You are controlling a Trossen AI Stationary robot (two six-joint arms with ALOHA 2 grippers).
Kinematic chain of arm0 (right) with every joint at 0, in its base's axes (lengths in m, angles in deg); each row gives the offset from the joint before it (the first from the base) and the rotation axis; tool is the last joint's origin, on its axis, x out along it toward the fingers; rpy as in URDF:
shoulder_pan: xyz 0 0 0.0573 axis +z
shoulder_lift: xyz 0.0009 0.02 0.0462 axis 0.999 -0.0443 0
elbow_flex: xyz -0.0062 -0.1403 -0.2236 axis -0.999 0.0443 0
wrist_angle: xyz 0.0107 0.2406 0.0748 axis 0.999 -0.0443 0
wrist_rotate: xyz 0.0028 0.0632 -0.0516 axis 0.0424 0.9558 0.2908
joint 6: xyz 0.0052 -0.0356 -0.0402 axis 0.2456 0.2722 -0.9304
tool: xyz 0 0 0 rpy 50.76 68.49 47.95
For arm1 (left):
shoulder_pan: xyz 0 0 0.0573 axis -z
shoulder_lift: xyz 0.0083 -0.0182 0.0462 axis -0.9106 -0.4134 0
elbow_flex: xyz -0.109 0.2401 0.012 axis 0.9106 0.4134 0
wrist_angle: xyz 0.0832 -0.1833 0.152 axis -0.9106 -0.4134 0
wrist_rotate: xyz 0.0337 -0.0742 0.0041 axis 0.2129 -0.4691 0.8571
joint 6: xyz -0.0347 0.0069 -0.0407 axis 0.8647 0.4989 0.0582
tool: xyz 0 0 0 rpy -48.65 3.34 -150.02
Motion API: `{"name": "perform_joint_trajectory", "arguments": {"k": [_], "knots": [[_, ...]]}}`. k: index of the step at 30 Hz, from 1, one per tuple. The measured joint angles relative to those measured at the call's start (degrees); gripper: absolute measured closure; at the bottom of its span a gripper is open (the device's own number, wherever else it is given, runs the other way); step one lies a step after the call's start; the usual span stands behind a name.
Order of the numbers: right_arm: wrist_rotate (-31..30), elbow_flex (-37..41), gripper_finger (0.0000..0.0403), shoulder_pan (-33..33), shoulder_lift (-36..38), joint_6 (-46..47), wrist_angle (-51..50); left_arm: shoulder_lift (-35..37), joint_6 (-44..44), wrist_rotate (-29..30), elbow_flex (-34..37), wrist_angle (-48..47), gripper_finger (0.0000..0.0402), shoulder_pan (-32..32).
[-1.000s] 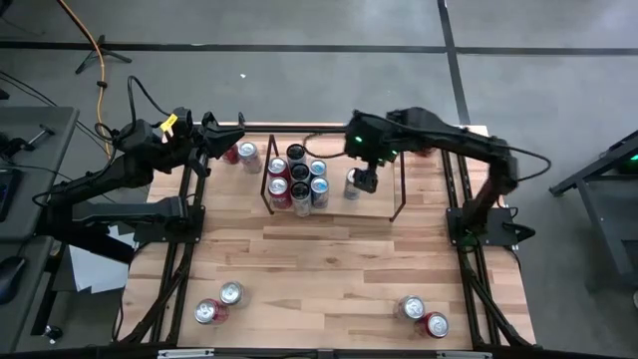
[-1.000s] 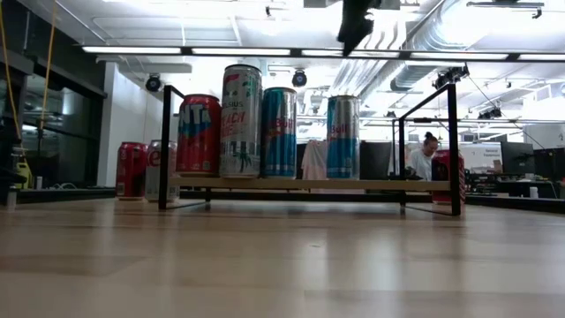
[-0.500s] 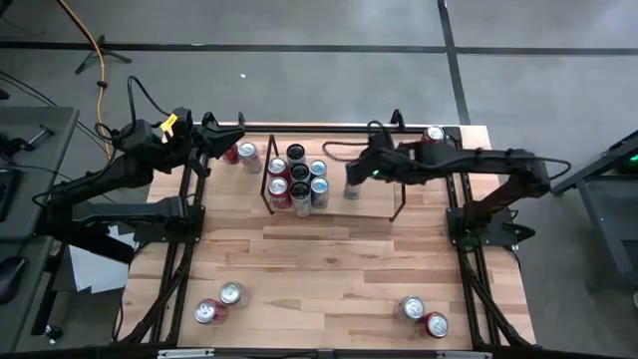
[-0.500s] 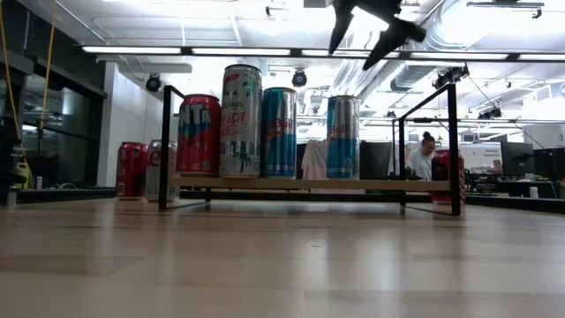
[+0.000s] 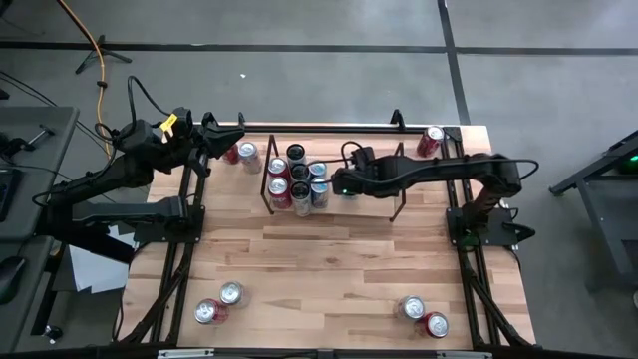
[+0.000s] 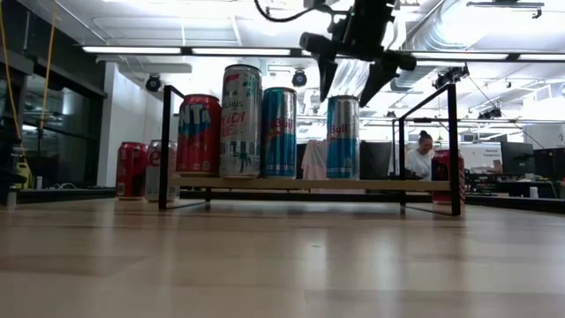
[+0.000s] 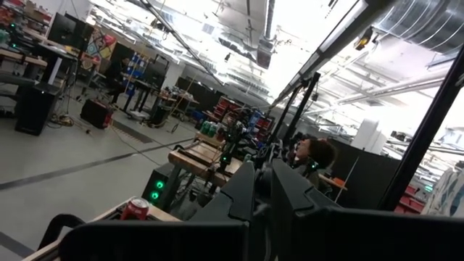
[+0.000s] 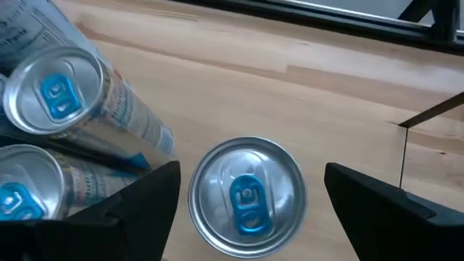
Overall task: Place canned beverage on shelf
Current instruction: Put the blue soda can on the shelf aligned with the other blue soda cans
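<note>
Since the earlier frames your right arm has stretched out low across the shelf (image 5: 384, 204) and now lies pointing toward the can cluster; the right gripper (image 6: 355, 72), which was up near the ceiling line in the low view, has dropped to just above the blue can (image 6: 342, 137). The left arm has not shifted.

- Shelf: on the far half of the table (image 5: 329, 269). Black rod frame, wooden flat top. The right side of its top is bare.
- Cans on it: the cluster (image 5: 297, 179) sits at its left end, about 7 tops countable from above. The blue can stands upright on the top, just right of that cluster, apart from it.
- Right gripper: fingers spread wide, 1 on each side of the blue can's lid in the wrist view, not touching it. Nothing held. You are about to grasp this can, by my reading.
- Left gripper (image 5: 204, 140): parked at the table's far left corner, fingers closed, empty.
- Left to do: 2 cans (image 5: 219, 302) wait at the near left, 2 cans (image 5: 423, 315) at the near right, 2 more (image 5: 240, 153) beside the left gripper, 1 red can (image 5: 432, 141) at the far right corner. Judged from this, you are roughly halfway.
</note>
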Motion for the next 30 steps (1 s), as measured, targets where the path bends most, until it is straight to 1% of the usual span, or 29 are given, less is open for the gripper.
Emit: {"name": "perform_joint_trajectory", "arguments": {"k": [6, 9, 12, 17, 18, 20, 22, 24, 26, 30], "knots": [[-0.3, 0.1, 0.0076, 0.0, -2.3, 0.5, -0.8, 0.0, 0.0, 0.0, 0.0, 0.0, 0.0398, 0.0], [0.6, 0.1, 0.0087, 0.0, -2.7, 0.5, -0.8, 0.0, 0.3, 0.0, 0.0, 0.0, 0.0398, 0.0], [1.2, 0.1, 0.0113, 0.1, -2.9, 0.5, -1.2, 0.0, 0.5, 0.0, 0.0, 0.0, 0.0398, 0.0], [1.4, 0.1, 0.0185, 0.2, -2.9, 0.0, -1.7, 0.0, 0.5, 0.0, 0.0, 0.0, 0.0398, 0.0], [1.5, 0.1, 0.0189, 0.2, -2.8, -0.5, -1.8, 0.0, 0.5, 0.0, 0.0, 0.0, 0.0398, 0.0], [1.7, -0.2, 0.0189, 0.1, -2.6, -3.4, -2.1, 0.0, 0.5, 0.0, 0.0, 0.0, 0.0398, 0.0], [2.2, -1.3, 0.0189, -1.0, -2.5, -9.4, -2.5, 0.0, 0.5, 0.0, 0.0, 0.0, 0.0398, 0.0], [2.5, -3.8, 0.0189, -2.9, -2.3, -15.7, -2.9, 0.0, 0.5, 0.0, 0.0, 0.0, 0.0398, 0.0], [1.5, -6.7, 0.0189, -5.3, -2.0, -20.8, -2.8, 0.0, 0.5, 0.3, 0.0, 0.0, 0.0398, 0.0], [1.6, -10.9, 0.0189, -9.9, -2.0, -30.5, 3.0, 0.0, 0.3, 0.3, 0.0, -0.2, 0.0398, 0.0]]}}
